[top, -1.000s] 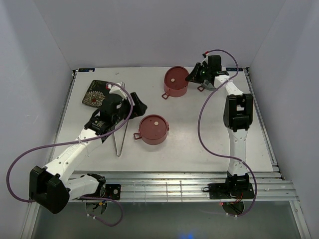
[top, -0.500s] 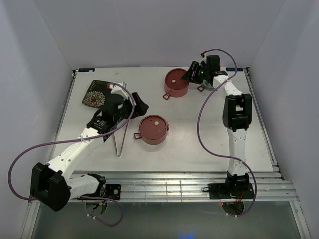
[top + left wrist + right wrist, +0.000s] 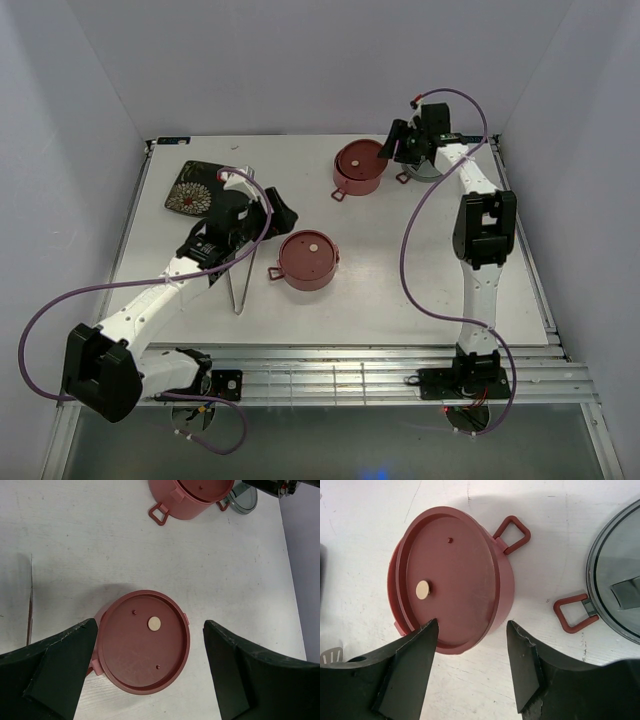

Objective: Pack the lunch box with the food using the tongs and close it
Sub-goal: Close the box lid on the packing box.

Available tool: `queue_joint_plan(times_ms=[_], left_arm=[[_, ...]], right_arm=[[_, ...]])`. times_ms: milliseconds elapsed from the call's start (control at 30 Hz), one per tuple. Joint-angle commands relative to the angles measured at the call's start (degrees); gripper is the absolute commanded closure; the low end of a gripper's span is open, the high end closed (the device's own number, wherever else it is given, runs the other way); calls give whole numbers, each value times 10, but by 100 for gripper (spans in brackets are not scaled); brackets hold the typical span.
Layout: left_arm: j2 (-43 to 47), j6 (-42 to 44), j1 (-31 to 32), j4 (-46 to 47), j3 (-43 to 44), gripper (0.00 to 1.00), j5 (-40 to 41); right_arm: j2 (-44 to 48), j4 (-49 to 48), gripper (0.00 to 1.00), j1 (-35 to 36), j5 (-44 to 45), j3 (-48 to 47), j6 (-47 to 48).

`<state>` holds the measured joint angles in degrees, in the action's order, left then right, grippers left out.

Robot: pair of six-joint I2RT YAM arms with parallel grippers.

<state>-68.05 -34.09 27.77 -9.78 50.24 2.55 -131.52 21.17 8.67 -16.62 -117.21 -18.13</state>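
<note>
The left gripper [image 3: 150, 624] hangs spread wide and empty above the near bowl [image 3: 308, 262]. Its dark fingers [image 3: 55, 670] are cut off by the bottom edge of the wrist view. That bowl stands in the middle of the surface [image 3: 400, 280] with a flat red lid [image 3: 142, 645] on it, so its inside is hidden. The right gripper [image 3: 472, 622] is also parted and holds nothing, and the rim of the far bowl [image 3: 505, 595] shows in the gap below it. A red disc [image 3: 452, 580] covers this bowl too and hides what is in it. Just beside it lies the grey lid [image 3: 620, 580], cut off at the right edge of the wrist view and mostly hidden behind the right arm from above. A red loop [image 3: 572, 612] touches the grey lid's rim. The tongs [image 3: 238, 300] lie flat to the left of the near bowl, their open ends hidden under the left arm. The patterned plate [image 3: 190, 190] sits at the far left, partly behind that arm, and what is on it is too small to tell.
</note>
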Motion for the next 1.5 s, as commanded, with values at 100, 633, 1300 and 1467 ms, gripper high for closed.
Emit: queue_joint_plan(times_ms=[100,633,1300,1467], left_arm=[[10,-2,1,22,-8,2,-4],[7,0,1,33,-15,2,3],[3,-12,1,58,-18,2,-23],[-1,-18,1,78,-35,2,-25]], right_arm=[[18,10,37,4,6,1,28],[-42,-22,66,34,40,-43,44],[-11,-270,69,57,49,38,68],[-87,-213,67,67,36,-24,70]])
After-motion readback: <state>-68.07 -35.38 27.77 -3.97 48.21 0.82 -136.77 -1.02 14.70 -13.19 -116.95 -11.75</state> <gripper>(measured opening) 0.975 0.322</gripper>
